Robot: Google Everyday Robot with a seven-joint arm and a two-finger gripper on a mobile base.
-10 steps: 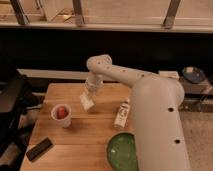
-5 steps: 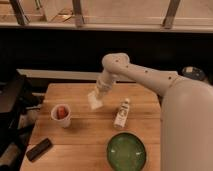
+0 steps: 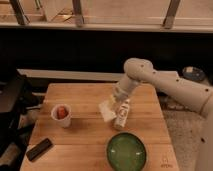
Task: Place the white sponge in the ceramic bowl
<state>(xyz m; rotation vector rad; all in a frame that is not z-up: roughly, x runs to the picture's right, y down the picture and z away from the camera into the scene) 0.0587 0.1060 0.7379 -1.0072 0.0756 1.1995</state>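
Note:
The white sponge hangs in my gripper above the middle of the wooden table. The gripper is shut on the sponge's upper edge, at the end of the white arm reaching in from the right. The green ceramic bowl sits at the table's front, below and slightly right of the sponge. The sponge is clear of the bowl and held a little above the table.
A small white bottle lies just right of the sponge, close to the gripper. A white cup holding something red stands at the left. A black flat object lies at the front left corner. Dark equipment stands off the left edge.
The arm has carried the sponge to the right and toward the front, from near the cup to beside the bottle. The cup, bottle and bowl have not moved.

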